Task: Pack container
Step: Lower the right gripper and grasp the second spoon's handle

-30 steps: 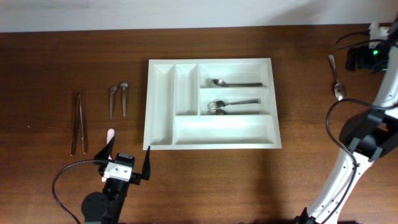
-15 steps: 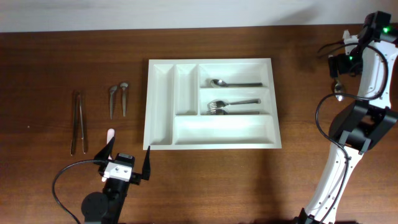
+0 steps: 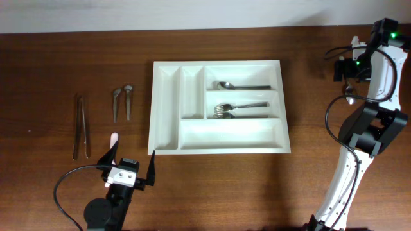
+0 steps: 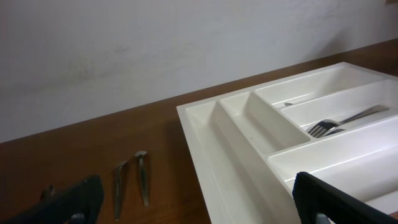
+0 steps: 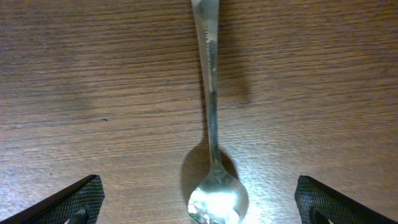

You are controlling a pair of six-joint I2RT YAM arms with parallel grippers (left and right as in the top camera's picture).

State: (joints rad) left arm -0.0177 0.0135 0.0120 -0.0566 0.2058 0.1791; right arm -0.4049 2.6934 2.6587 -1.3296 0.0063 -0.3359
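Container, large white rectangular plastic cutlery tray, sits mid brown wooden counter; steel forks sorted inside. Right pincer wide, empty, straddles silver metal spoon lying well right of tray, likely lining up pick. Left pincer wide, empty, near tray's front-left corner.

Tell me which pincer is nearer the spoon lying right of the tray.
Right. The right pincer hangs open directly over the spoon; the left pincer sits far off, on the other side of the tray.
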